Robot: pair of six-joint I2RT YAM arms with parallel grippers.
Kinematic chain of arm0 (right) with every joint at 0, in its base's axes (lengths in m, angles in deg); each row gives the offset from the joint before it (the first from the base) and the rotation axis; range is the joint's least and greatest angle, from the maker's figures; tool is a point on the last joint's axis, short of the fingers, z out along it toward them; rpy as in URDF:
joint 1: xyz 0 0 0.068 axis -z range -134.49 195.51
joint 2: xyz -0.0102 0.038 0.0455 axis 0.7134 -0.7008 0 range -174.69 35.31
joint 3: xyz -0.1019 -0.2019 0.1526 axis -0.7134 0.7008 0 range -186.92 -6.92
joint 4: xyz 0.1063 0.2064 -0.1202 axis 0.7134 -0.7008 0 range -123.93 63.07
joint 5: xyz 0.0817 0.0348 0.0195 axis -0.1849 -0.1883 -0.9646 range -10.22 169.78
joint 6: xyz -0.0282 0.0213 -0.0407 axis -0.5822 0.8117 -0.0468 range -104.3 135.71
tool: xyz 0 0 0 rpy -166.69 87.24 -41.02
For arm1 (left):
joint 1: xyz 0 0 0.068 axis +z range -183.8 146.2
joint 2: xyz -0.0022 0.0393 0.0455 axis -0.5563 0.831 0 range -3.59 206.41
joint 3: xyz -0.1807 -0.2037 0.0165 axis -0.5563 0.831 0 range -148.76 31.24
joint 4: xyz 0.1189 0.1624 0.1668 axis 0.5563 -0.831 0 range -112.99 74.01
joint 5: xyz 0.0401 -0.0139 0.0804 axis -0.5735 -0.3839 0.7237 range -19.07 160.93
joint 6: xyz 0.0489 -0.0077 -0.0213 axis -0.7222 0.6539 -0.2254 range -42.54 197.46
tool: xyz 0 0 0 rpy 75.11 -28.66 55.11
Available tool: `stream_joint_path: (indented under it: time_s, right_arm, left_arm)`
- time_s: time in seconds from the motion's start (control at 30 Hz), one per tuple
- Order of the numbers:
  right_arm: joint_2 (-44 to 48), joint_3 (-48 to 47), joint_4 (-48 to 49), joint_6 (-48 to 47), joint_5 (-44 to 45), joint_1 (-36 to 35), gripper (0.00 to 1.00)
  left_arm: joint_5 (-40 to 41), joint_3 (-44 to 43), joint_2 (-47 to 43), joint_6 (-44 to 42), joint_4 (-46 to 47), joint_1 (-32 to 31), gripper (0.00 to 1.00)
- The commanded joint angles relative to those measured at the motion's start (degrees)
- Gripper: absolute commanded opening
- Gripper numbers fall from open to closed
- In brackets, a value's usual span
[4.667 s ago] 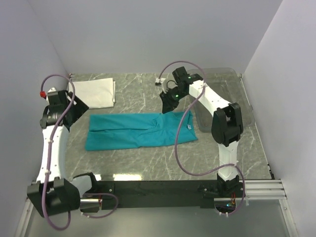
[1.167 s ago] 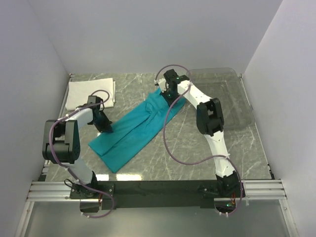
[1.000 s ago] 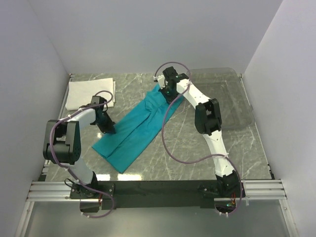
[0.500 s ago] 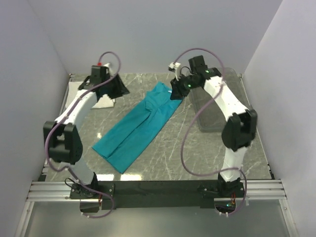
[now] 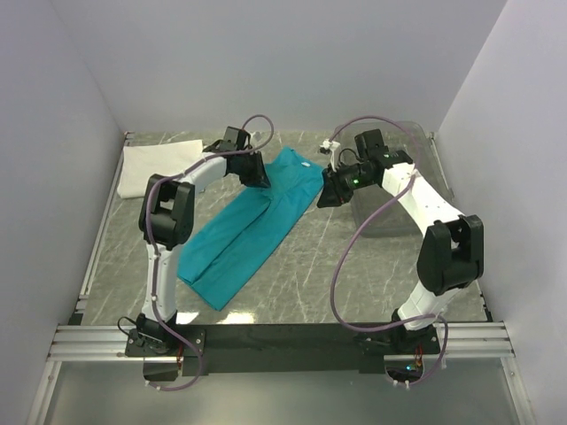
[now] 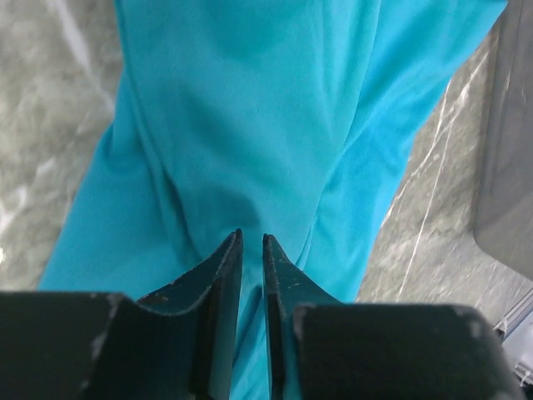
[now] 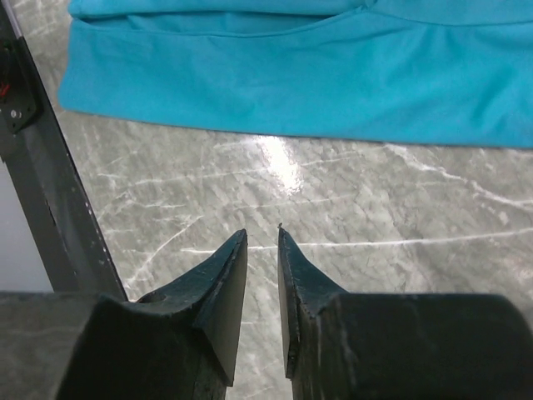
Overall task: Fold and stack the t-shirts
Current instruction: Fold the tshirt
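Observation:
The teal t-shirt (image 5: pixel 248 232) lies folded into a long strip, running diagonally from back centre to front left on the marble. The white t-shirt (image 5: pixel 159 166) lies folded at the back left corner. My left gripper (image 5: pixel 260 177) hovers over the teal strip's upper part. In the left wrist view the teal cloth (image 6: pixel 250 108) fills the frame under that gripper (image 6: pixel 251 239), whose jaws stand a narrow gap apart with nothing between them. My right gripper (image 5: pixel 324 197) hangs just right of the strip's collar end. It (image 7: pixel 262 235) is slightly open over bare marble, with the teal t-shirt (image 7: pixel 291 83) beyond its tips.
A clear plastic bin (image 5: pixel 416 168) stands at the back right, behind the right arm; its grey wall (image 6: pixel 510 150) shows at the right edge of the left wrist view. A dark bar (image 7: pixel 37 175) crosses the left of the right wrist view. Walls enclose the table on three sides.
Both grippers let go of the teal t-shirt and lifted off it; the left has since come down low over it and is closing. The left arm swung from the strip's lower part to its upper end; the right moved right, off the collar.

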Motion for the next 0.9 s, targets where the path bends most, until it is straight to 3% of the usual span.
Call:
stream_joint_path:
  time_s: [0.0, 0.23, 0.53, 0.7, 0.87]
  right_arm:
    - [4.4, 0.9, 3.7, 1.6, -1.4, 0.8, 0.28]
    - [4.5, 0.9, 3.8, 2.1, -1.7, 1.2, 0.28]
    - [4.8, 1.5, 4.4, 2.8, -1.9, 1.6, 0.28]
    - [5.3, 2.0, 5.0, 3.1, -1.9, 1.7, 0.28]
    - [5.3, 2.5, 5.3, 3.4, -1.3, 1.8, 0.28]
  left_arm:
    - [-1.1, -5.4, 0.7, 0.2, 2.9, -0.3, 0.21]
    - [5.6, -8.9, 7.2, 0.2, -2.3, -0.3, 0.11]
    - [13.8, -7.3, 7.8, 3.6, -5.8, -0.2, 0.01]
    - [23.3, -4.3, 6.2, 11.5, -8.6, 1.4, 0.00]
    - [26.6, -0.6, 4.6, 21.1, -11.4, 5.1, 0.00]
